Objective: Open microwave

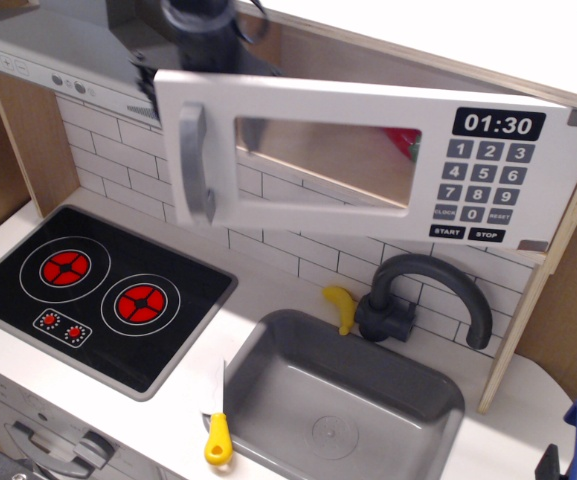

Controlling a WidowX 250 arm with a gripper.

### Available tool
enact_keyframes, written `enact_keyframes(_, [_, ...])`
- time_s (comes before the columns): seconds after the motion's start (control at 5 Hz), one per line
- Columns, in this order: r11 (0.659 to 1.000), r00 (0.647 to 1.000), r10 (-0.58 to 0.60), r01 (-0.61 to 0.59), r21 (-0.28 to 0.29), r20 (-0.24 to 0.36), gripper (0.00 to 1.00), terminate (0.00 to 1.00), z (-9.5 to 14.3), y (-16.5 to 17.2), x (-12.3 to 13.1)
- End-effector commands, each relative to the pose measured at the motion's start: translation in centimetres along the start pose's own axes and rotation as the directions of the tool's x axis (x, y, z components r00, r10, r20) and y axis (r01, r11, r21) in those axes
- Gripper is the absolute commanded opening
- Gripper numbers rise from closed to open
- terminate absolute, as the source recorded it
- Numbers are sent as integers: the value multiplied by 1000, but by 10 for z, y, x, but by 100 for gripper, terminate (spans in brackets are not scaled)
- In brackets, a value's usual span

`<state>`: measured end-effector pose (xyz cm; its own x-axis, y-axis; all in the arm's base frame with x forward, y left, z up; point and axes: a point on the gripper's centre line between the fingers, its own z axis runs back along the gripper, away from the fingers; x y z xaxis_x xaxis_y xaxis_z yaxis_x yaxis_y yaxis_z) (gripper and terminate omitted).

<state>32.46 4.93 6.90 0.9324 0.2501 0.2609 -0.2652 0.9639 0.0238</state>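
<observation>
White microwave (358,160) door ajar; my hand (183,75) behind edge at 11 o'clock, grip unclear; swing door outward steadily.

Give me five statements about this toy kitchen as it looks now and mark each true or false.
1. The microwave door is swung partly open. True.
2. The door's grey handle is on the keypad side. False: it is at the opposite end, on the left in the picture.
3. The clock digits read 01:30. True.
4. A yellow banana lies inside the sink. False: it rests on the counter behind the sink, beside the faucet.
5. The pincer is gripping the door handle. False: the arm is behind the door's top left corner; the pincer is hidden.
</observation>
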Motion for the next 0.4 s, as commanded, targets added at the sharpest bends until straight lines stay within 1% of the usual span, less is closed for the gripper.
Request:
enact_keyframes(0.0, [963,968,-250,249,-107,6,100,0,31,-36,-75])
enact_keyframes(0.2, [944,952,-303,295,-148,-37,100,0,21,-67,-100])
